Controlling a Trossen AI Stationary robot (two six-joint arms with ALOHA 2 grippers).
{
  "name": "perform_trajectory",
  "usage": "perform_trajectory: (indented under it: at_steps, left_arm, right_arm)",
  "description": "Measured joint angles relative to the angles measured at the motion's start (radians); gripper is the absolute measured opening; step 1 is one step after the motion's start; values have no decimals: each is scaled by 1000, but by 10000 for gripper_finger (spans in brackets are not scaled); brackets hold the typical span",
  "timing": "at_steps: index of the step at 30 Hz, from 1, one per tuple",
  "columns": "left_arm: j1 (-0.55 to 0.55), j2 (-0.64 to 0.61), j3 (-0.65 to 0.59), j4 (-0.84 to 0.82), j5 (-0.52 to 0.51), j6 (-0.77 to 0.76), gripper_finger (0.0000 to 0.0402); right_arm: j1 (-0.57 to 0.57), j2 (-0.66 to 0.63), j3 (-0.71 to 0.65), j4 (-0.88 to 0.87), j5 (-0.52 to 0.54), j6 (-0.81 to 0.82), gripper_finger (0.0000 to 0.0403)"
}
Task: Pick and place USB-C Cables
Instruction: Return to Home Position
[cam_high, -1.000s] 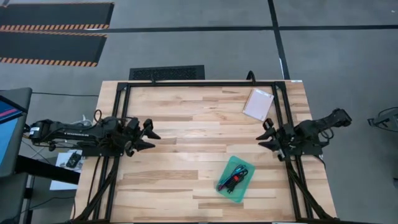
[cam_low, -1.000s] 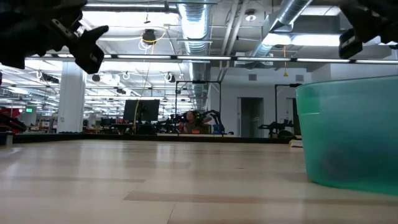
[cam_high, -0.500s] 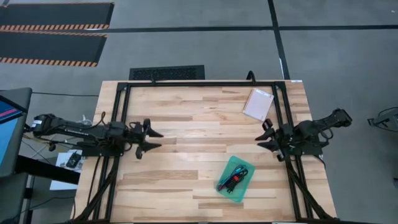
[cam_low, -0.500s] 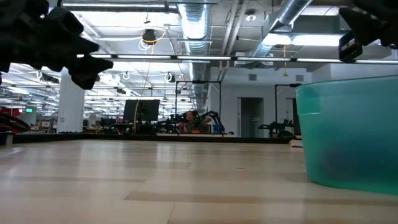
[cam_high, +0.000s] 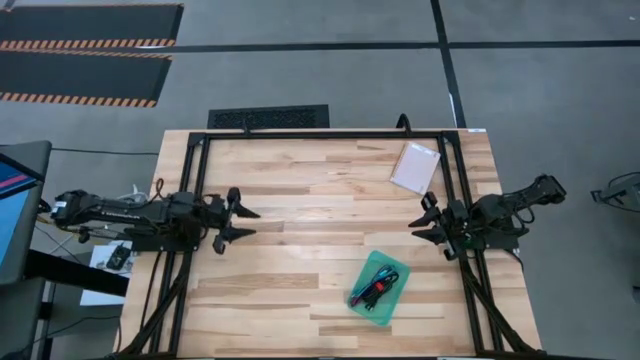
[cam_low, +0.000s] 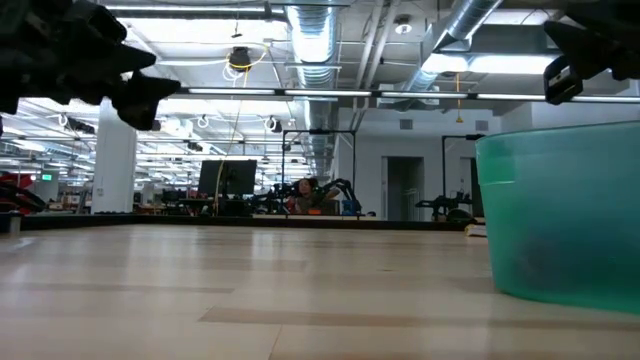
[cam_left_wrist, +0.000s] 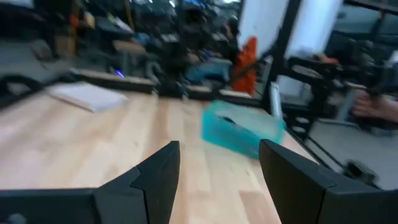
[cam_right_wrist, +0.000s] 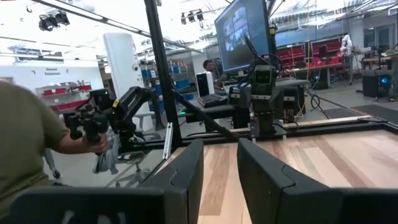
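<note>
Green tray (cam_high: 384, 311) is holding the cables (cam_high: 376, 287), so left gripper (cam_high: 243, 224) and right gripper (cam_high: 417, 229) are hanging open and empty.

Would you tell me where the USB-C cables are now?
In the high view, the USB-C cables lie in the green tray on the table, right side, near the right gripper.

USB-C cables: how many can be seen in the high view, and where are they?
3 USB-C cables, all bunched together inside the green tray; they overlap, so another may be hidden.
</note>
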Motion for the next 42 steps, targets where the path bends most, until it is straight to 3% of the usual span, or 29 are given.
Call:
perform_trajectory:
  at_steps: [6, 9, 12, 22, 27, 33, 38, 42]
  left_arm:
    - [42, -199, 0, -171, -107, 53, 208]
    - [56, -329, 1, -351, -86, 26, 208]
    - [50, -396, 3, -327, -32, 46, 208]
    - [50, -334, 3, -329, 6, 91, 208]
    - [50, -335, 3, -323, 28, 130, 208]
    - [50, -335, 3, -318, 60, 153, 208]
    - [50, -335, 3, -311, 12, 154, 208]
    - [50, -335, 4, -311, -28, 134, 208]
  right_arm:
    - [0, 0, 0, 0, 0, -55, 123]
    - [0, 0, 0, -2, 0, -99, 123]
    - [0, 0, -1, -24, 0, -152, 123]
    - [-33, -6, -1, -165, -8, -179, 123]
    - [-143, 0, -1, -196, -128, -279, 123]
    - [-320, 55, -1, -204, -184, -218, 123]
    - [-412, 61, -2, -180, -358, -193, 123]
    - [-441, 61, -2, -188, -293, -143, 123]
